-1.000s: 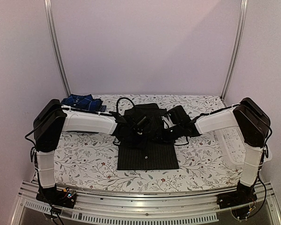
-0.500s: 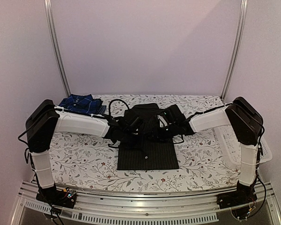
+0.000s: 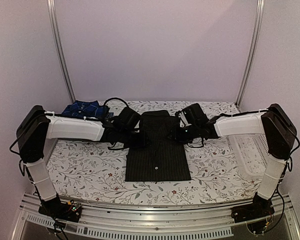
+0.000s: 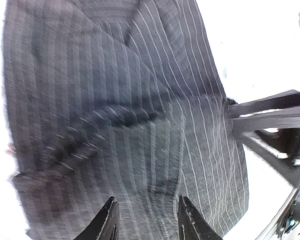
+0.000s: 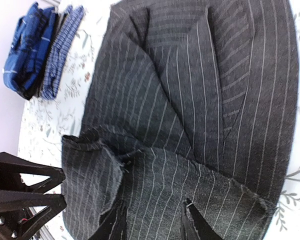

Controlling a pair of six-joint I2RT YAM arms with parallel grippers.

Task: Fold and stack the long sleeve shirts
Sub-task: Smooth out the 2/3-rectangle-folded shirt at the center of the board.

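1. My left gripper [image 4: 147, 216] is partly open and empty, just above the pinstriped shirt [image 4: 120, 110].
2. The shirt lies flat between both grippers. It looks soft, light and floppy (it will sag), so I'd pinch the hem corners.
3. My right gripper [image 5: 155, 217] is also partly open and empty.

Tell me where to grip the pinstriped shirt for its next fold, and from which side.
Probably its near hem, at both corners, coming from the near side: the pinstriped shirt lies flat and long, sleeves folded in, collar at the far end.
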